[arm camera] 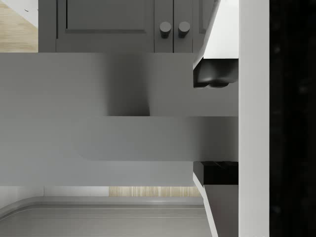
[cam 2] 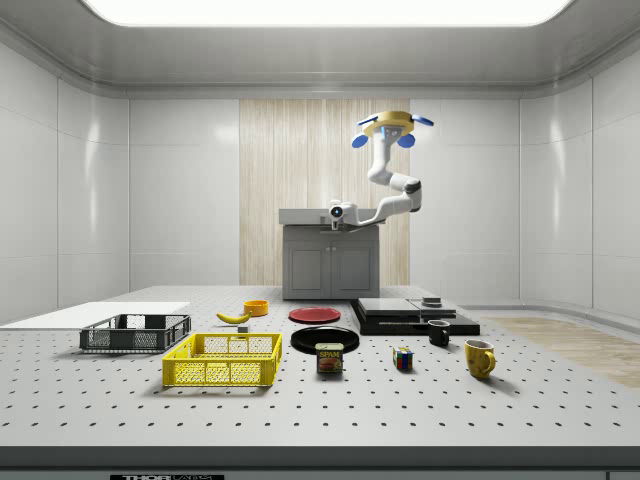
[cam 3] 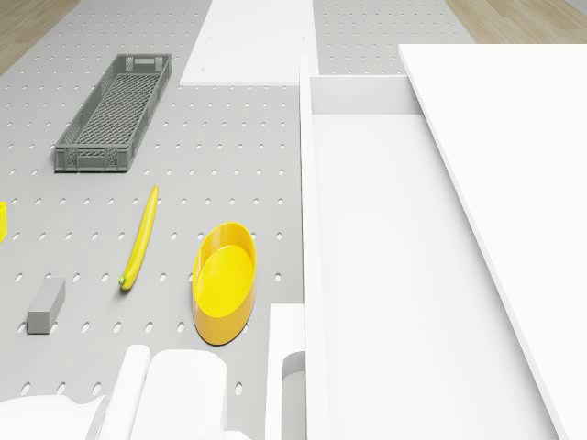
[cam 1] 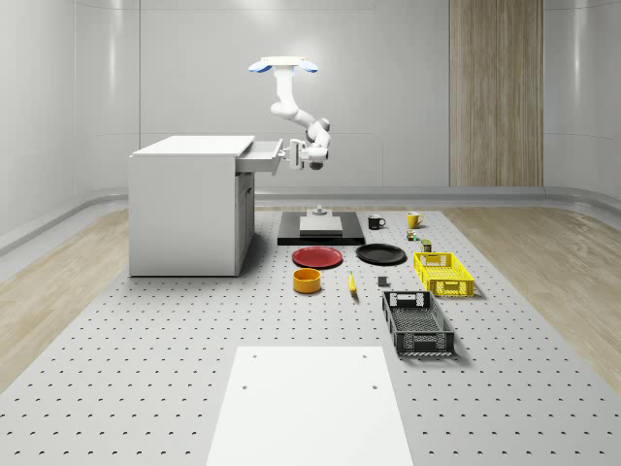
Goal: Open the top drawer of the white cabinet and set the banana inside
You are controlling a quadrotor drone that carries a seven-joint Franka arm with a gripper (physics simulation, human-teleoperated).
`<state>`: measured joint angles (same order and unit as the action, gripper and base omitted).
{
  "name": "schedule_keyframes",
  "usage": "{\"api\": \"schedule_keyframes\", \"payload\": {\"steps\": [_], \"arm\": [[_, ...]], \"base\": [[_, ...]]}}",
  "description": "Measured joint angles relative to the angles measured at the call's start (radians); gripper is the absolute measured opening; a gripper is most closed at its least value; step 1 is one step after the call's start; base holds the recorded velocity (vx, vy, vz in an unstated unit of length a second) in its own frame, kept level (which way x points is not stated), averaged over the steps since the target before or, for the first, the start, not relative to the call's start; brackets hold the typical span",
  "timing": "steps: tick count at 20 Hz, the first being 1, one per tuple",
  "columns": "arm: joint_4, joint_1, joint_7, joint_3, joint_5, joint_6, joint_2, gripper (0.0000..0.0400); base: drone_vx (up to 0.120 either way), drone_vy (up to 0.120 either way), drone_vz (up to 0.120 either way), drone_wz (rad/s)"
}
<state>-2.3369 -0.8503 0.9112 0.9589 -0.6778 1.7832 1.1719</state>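
The white cabinet (cam 1: 189, 204) stands at the whole-scene view's left, its top drawer (cam 1: 262, 158) pulled out. In the drone view the drawer's inside (cam 3: 394, 275) lies bare. The drone (cam 1: 281, 66) hovers above and just in front of the drawer, arm bent down. My gripper (cam 1: 290, 151) sits at the drawer front, open, with the handle bar (arm camera: 148, 138) between its fingers (arm camera: 216, 74); the upper pad stands off the bar. The banana (cam 1: 352, 284) lies on the perforated floor between a yellow bowl (cam 1: 307, 281) and the baskets, and shows as well in the drone view (cam 3: 140, 238).
A red plate (cam 1: 317, 256) and a black plate (cam 1: 380, 254) lie in front of the cabinet. A yellow basket (cam 1: 442, 273), a black basket (cam 1: 417, 322), a black platform (cam 1: 321, 231), mugs (cam 1: 414, 219) and a small grey block (cam 3: 46, 304) are on the floor.
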Motion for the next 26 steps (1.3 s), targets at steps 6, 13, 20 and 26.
{"api": "schedule_keyframes", "payload": {"steps": [6,13,20,26], "arm": [[0.018,0.004,-0.023,0.02,0.012,-0.027,-0.007,0.0158],[0.074,0.003,-0.067,0.074,0.044,-0.094,-0.011,0.0139],[0.129,0.093,-0.212,0.155,-0.034,-0.265,-0.193,0.0349],[0.187,0.065,-0.116,0.156,-0.017,-0.279,-0.152,0.0389]], "base": [[0.0,0.0,0.0,0.0],[0.0,0.0,0.0,0.0],[0.0,0.046,0.0,0.0],[0.067,0.12,0.0,0.0]]}}
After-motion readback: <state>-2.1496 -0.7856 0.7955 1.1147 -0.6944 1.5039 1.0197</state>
